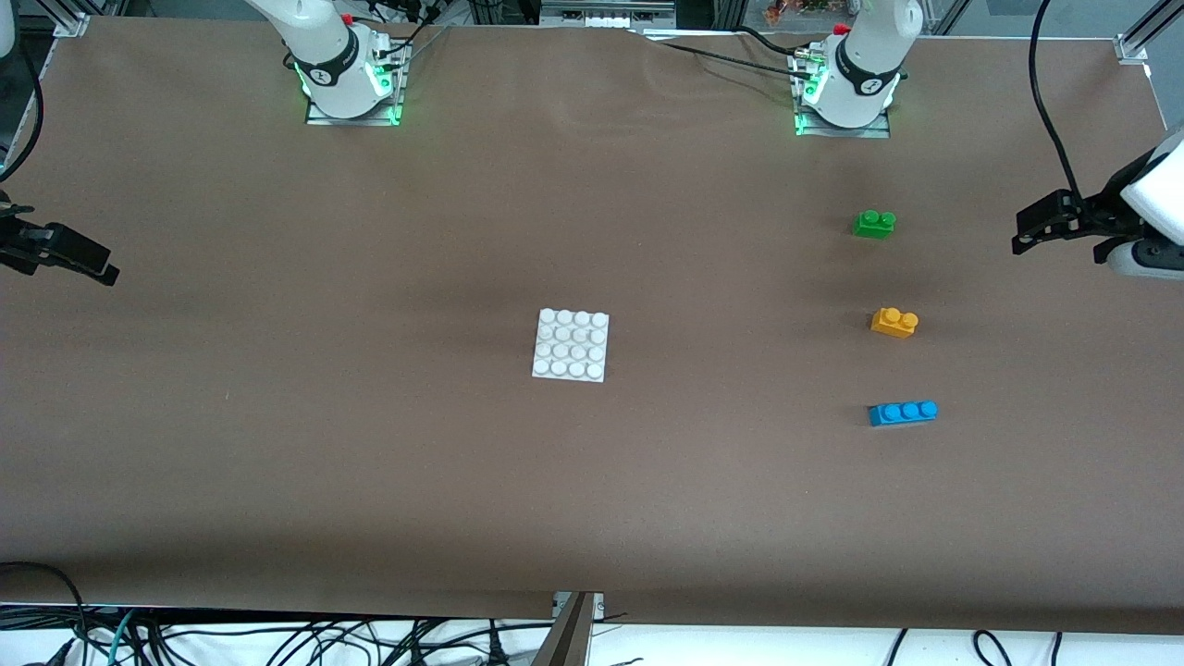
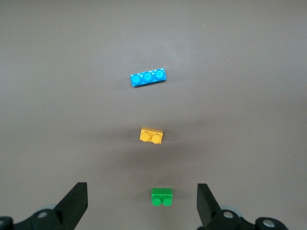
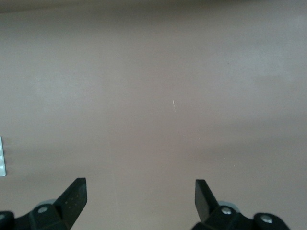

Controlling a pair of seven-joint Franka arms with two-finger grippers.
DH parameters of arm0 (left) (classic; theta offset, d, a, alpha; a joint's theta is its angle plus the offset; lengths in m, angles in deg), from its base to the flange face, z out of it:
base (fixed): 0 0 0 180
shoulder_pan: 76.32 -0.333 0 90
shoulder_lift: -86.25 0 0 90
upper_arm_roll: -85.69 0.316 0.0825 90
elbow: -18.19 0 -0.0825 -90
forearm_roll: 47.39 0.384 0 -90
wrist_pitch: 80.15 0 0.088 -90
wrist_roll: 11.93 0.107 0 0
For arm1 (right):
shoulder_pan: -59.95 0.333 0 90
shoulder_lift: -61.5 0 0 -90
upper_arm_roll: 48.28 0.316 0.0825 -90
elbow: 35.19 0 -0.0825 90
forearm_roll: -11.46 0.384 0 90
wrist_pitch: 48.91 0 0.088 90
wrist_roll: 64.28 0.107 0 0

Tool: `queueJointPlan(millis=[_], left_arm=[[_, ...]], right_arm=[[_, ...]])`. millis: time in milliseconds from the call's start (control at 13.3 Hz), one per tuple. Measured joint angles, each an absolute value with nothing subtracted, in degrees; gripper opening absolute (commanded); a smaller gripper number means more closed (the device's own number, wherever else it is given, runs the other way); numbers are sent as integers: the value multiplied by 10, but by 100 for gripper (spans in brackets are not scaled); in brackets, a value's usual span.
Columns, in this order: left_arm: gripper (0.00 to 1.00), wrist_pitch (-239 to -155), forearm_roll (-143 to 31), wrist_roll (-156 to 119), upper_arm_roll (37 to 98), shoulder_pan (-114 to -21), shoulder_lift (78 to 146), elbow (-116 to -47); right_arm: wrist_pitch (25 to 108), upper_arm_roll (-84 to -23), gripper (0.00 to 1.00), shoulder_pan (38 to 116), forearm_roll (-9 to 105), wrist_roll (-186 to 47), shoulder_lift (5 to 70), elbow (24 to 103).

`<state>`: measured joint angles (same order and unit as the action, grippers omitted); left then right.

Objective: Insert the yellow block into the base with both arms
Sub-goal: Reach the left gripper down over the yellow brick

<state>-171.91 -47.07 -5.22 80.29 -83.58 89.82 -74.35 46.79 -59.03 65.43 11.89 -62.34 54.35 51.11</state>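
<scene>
The yellow block (image 1: 894,322) lies on the brown table toward the left arm's end, between a green two-stud brick (image 1: 874,224) and a blue three-stud brick (image 1: 903,413). It also shows in the left wrist view (image 2: 151,136). The white studded base (image 1: 572,345) lies at the table's middle; a sliver of it shows in the right wrist view (image 3: 2,155). My left gripper (image 1: 1023,236) hangs open and empty in the air at the left arm's end; its own view (image 2: 142,188) shows the same. My right gripper (image 1: 107,269) hangs open and empty at the right arm's end; its own view (image 3: 140,185) shows bare table.
In the left wrist view the green brick (image 2: 161,196) lies between the open fingers' line of sight and the blue brick (image 2: 148,77) lies past the yellow block. Cables run along the table's front edge (image 1: 277,638). The arm bases (image 1: 351,83) stand at the table's back edge.
</scene>
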Motion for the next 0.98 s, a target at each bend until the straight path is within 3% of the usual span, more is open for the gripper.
queueJointPlan(millis=[450, 976], left_arm=[[100, -1749, -473, -53, 804, -841, 968, -769], [100, -1985, -473, -41, 804, -851, 969, -989]], right_arm=[[467, -589, 100, 654, 119, -624, 544, 511], [466, -588, 100, 654, 119, -624, 544, 511]])
